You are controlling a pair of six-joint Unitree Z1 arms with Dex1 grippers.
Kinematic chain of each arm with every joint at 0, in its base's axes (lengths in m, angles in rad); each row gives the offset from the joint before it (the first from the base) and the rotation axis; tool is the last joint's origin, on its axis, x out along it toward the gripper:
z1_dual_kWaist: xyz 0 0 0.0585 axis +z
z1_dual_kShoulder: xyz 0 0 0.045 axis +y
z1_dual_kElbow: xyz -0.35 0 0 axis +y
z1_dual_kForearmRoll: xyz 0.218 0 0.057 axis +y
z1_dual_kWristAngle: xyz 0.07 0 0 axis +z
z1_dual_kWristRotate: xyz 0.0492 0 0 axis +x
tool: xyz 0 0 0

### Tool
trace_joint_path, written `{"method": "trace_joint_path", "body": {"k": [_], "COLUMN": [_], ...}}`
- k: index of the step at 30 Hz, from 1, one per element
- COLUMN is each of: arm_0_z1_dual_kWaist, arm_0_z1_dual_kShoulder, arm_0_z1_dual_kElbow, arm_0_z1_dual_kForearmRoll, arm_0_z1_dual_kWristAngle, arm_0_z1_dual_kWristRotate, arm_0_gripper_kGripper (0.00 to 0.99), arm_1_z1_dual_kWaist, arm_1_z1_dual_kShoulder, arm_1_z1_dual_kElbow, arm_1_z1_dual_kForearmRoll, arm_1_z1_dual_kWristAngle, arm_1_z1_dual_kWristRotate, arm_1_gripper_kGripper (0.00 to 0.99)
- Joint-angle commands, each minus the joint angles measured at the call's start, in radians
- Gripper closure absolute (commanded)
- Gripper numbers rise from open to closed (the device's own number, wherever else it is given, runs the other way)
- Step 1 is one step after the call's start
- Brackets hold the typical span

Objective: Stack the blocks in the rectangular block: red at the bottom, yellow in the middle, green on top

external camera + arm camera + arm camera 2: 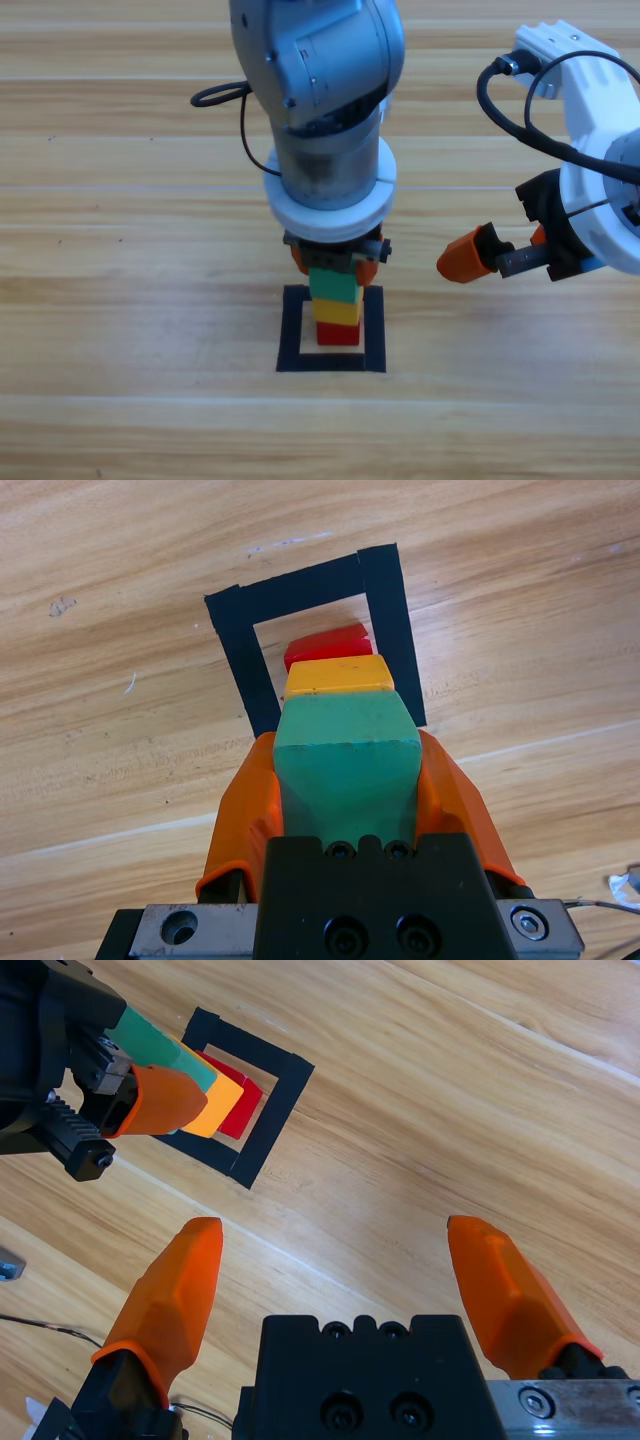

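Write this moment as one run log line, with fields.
left gripper: shut on green cube | stack: green on yellow cube on red cube, inside tape rectangle | right gripper: open, waiting aside

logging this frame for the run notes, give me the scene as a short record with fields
stack order: red cube at the bottom, yellow cube in the middle, green cube on top
stack place: inside the black tape rectangle
left gripper: over the stack, jaws shut on the green cube
right gripper: off to the right of the stack, jaws open, holding nothing
surface: wooden table
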Motion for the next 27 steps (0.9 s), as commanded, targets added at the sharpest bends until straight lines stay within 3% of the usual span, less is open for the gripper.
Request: {"method": "trace_joint_path", "body": {"k": [1,4,6,8,9,10,12,21,27], "arm_0_z1_dual_kWaist": [-0.021,-0.021,-0.019,-0.021,-0.021,-0.021,-0.021,-0.021,-0.021], "arm_0_z1_dual_kShoulder": [0.054,0.059,0.063,0.066,0.066,0.066,0.06,0.002,-0.314], "arm_0_z1_dual_kElbow": [-0.004,-0.006,-0.013,-0.021,-0.022,-0.022,-0.019,-0.026,0.022], "arm_0_z1_dual_kForearmRoll": [0.008,0.008,0.008,0.008,0.008,0.008,0.008,0.034,0.047], "arm_0_z1_dual_kWristAngle": [0.012,0.014,0.012,0.012,0.012,0.012,0.015,0.04,0.161], "arm_0_z1_dual_kWristRotate": [-0.014,-0.014,-0.012,-0.014,-0.015,-0.019,-0.019,-0.032,-0.085], "arm_0_gripper_kGripper": [0.814,0.792,0.697,0.465,0.261,0.126,0.007,0.0,0.002], "arm_1_z1_dual_kWaist": [-0.024,-0.024,-0.024,-0.024,-0.024,-0.024,-0.024,-0.024,-0.024], "arm_1_z1_dual_kShoulder": [0.028,0.028,0.028,0.028,0.028,0.028,0.028,0.001,-0.005], "arm_1_z1_dual_kElbow": [0.027,0.027,0.027,0.027,0.027,0.027,0.027,0.03,0.031], "arm_1_z1_dual_kForearmRoll": [-0.017,-0.017,-0.017,-0.017,-0.017,-0.017,-0.017,-0.014,-0.014], "arm_1_z1_dual_kWristAngle": [0.003,0.003,0.003,0.003,0.003,0.004,0.004,0.026,0.049], "arm_1_z1_dual_kWristRotate": [-0.002,-0.002,-0.002,-0.002,-0.002,-0.002,-0.004,-0.02,-0.033], "arm_1_gripper_kGripper": [0.0,0.0,0.0,0.0,0.0,0.0,0.0,0.0,0.0]}}
